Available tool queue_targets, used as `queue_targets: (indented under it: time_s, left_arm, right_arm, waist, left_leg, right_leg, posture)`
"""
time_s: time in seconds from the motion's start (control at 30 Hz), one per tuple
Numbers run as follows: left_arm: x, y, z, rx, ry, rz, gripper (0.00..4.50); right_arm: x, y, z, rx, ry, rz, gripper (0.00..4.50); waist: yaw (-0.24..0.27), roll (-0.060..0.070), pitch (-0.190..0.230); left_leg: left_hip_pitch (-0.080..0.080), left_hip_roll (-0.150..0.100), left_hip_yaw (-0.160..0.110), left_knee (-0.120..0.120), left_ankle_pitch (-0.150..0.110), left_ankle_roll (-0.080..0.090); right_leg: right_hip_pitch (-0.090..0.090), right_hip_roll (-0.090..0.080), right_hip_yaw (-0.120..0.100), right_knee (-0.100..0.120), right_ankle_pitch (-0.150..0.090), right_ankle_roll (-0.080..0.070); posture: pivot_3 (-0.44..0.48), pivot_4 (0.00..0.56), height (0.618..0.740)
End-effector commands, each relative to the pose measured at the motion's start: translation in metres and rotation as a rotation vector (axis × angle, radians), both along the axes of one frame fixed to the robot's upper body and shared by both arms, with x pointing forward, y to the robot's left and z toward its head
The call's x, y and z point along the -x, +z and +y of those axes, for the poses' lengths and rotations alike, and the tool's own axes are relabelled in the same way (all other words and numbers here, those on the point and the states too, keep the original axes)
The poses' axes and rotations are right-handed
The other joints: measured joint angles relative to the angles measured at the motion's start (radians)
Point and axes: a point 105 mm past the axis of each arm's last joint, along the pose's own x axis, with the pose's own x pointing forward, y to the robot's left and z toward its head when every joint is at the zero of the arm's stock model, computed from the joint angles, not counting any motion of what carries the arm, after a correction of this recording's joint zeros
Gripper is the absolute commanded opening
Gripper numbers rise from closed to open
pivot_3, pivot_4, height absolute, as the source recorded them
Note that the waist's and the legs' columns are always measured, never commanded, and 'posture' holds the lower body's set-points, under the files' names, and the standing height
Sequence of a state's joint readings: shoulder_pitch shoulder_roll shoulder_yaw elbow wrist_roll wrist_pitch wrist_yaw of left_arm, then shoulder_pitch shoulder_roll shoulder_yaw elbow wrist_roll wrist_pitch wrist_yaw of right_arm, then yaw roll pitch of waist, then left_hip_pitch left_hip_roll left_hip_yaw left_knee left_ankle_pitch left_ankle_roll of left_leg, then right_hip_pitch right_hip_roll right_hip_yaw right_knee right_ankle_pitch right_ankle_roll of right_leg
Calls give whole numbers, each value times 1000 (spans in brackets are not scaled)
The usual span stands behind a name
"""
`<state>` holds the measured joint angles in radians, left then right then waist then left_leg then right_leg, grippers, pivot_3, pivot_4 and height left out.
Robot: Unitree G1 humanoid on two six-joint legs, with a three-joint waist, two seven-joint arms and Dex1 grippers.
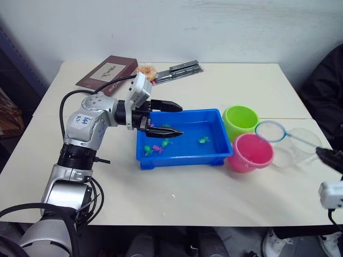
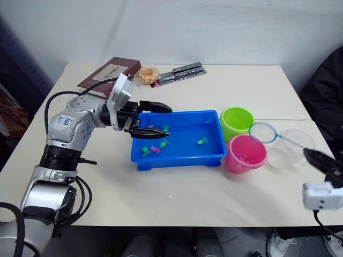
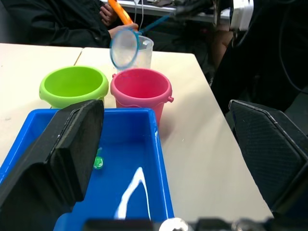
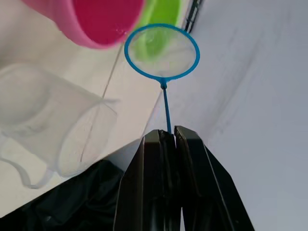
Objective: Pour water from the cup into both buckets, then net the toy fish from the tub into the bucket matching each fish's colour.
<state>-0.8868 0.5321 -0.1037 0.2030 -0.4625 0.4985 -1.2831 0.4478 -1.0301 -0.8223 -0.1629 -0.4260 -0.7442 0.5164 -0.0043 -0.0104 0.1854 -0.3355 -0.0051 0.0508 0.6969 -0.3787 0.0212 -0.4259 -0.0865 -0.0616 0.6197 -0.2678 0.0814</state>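
the tub (image 1: 213, 152) sits in the middle of the table (image 1: 171, 198), with a shallow layer of water and a handful of tiny fish: two pink ones (image 1: 157, 149) and green ones (image 1: 204, 141) near the middle and the left end. just off the tub's right end stand the two buckets, the green bucket (image 1: 240, 121) further back and the pink bucket (image 1: 251, 152) nearer, side by side and close to touching. the cup (image 1: 297, 147) stands just right of the pink bucket, clear and hard to read against the table.

the net (image 1: 270, 131) has a blue ring that hangs over the gap between the buckets and the cup, about level with the pink bucket's rim, its thin handle running off to the right. the right claw (image 4: 168, 131) is pressed together on the end of that handle, roughly over the table's right edge.

the left claw (image 1: 166, 119) hovers over the tub's left end, spread wide, one finger above the back rim and the other out over the water, holding nothing.

at the back of the table lie a brown book (image 1: 107, 72), a small orange packet (image 1: 145, 70) and a dark flat strip (image 1: 179, 69). beyond the right edge sits a person in dark clothes (image 3: 57, 21).
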Motion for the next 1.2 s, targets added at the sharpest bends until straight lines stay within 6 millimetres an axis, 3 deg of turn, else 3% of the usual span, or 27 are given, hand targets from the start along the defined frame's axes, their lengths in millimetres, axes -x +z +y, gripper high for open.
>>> queue_targets:
  time_s: [0.03,0.1,0.3,0.6,0.83,1.2]
  left_arm:
    - [2,-1,14,-26,41,-24,4455]
    - [2,-6,29,-30,100,6,4455]
    - [10,-21,70,-79,278,36,4455]
    - [47,-26,121,-146,477,104,4455]
    - [63,-19,129,-139,559,118,4455]
    - [73,-16,128,-144,576,134,4455]
  right_arm:
    - [-9,16,30,-368,59,46,0]
    - [-21,15,50,-555,41,187,0]
    - [-40,9,126,-786,103,540,0]
    - [-83,-25,181,-708,199,658,0]
    - [-102,-35,204,-634,270,634,0]
    - [-126,-56,217,-480,317,554,0]
  waist:
    - [-5,0,0]
    - [-9,0,0]
    - [-14,0,0]
    - [3,0,1]
    - [3,0,1]
    - [0,0,1]
  left_leg:
    - [0,1,0,0,0,-1]
    - [1,2,0,0,0,-1]
    - [0,3,-3,1,0,-2]
    - [-8,0,-8,1,-2,0]
    - [-17,-1,-13,4,-1,1]
    - [-18,-1,-13,3,0,0]
  right_leg:
    - [0,2,1,0,0,-1]
    - [0,2,2,2,0,-1]
    - [-1,0,0,2,-1,-3]
    - [-5,-6,-8,-2,-1,-4]
    - [-11,-8,-14,0,-1,-3]
    - [-12,-7,-14,2,-1,-3]
  posture:
    - [0,150,740]
    - [0,150,740]
    - [0,150,740]
    - [0,150,740]
    - [0,150,740]
    - [0,150,740]
